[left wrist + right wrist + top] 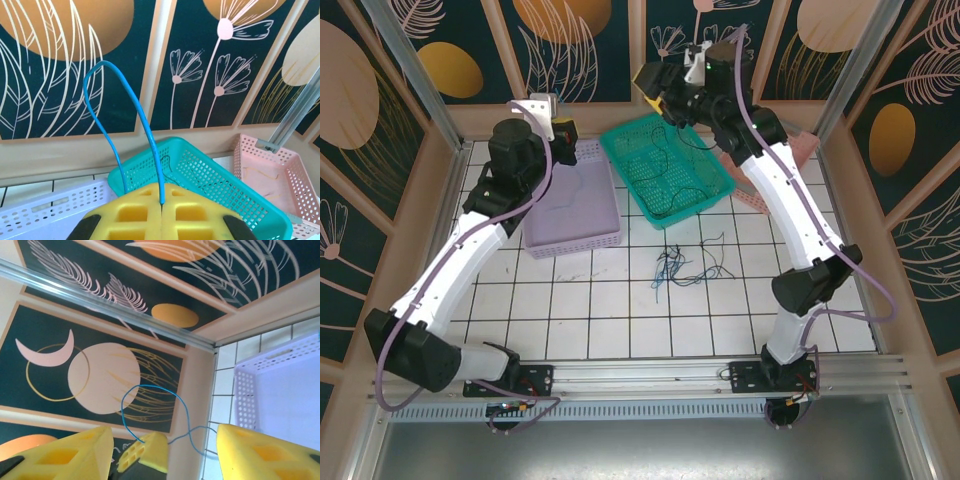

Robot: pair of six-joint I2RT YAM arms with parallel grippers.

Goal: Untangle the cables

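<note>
- Left end effector [161, 206]: jaws together, clamped on the blue cable [148, 140], which arches up from them in a tall loop.
- Right end effector [162, 440]: jaws apart, raised near the far end of the teal basket [685, 207].
- Other cables [685, 262]: a loose tangle on the tiled surface [580, 310], just in front of the teal basket.

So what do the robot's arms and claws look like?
The left arm and the right arm are smooth white tubes with chunky black joints. A thin lavender cable runs along each one. Each claw has two bright yellow fingers with a waffle pattern of square holes, like the left claw and the right claw.
</note>
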